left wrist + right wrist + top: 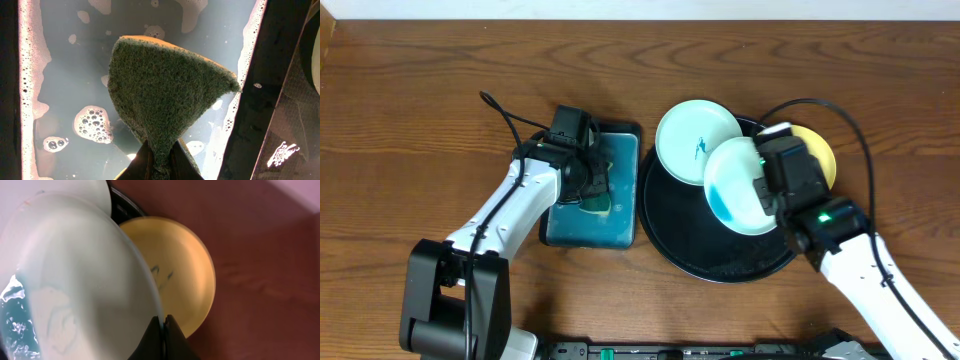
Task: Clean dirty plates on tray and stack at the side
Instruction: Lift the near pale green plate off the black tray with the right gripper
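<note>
No plate is stacked on the desk yet. Right jaws clench the rim of a wet, teal-smeared plate above the black tray. Left jaws pinch the green sponge over the soapy sponge tray (probably mid-dip). The scribbled mint plate and yellow plate await cleaning.

We recorded a green-faced sponge over a rectangular teal sponge tray holding cloudy water with foam.

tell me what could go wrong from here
1. The right gripper pinches the mint-white plate only at its rim; sponge pressure could pry it loose onto the yellow plate.
2. Its wet teal mess may run into the black tray.
3. The left gripper's sponge hangs over suds and might drip on the wooden tabletop.
</note>
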